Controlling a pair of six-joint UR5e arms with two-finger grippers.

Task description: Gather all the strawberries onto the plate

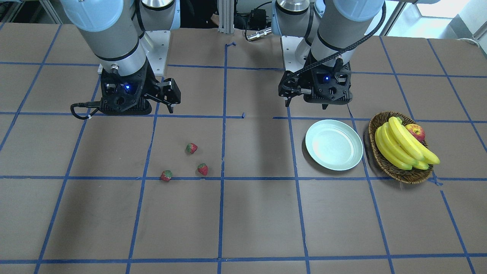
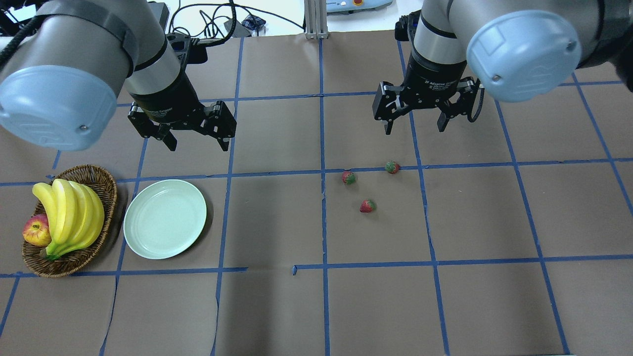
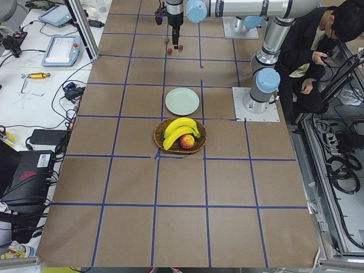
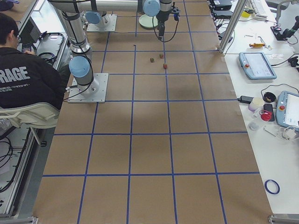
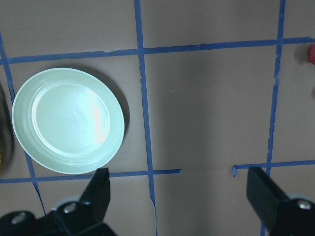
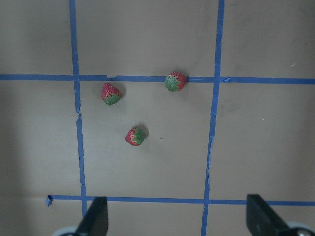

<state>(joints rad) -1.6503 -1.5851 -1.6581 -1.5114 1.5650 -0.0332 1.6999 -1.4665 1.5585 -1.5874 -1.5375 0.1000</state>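
Overhead exterior shows three strawberries lying loose on the bench, well to the right of the plate. Left gripper hangs released, fingers spread, just beyond the plate; right gripper, likewise released, hangs far to the plate's right.

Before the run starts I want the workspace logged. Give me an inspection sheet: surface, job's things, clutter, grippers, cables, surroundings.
Surface: brown paper-covered table marked with a blue tape grid.
Job's things: three small red strawberries with green tops lie apart on the table; the round pale mint-green plate holds nothing.
Clutter: brown wicker basket beside the plate, holding yellow bananas and a red apple.
Grippers: left gripper open, empty; right gripper open, empty.
Cables: black cable loops beside the right gripper.
Surroundings: seated person; blue-screened pendants on a side bench.
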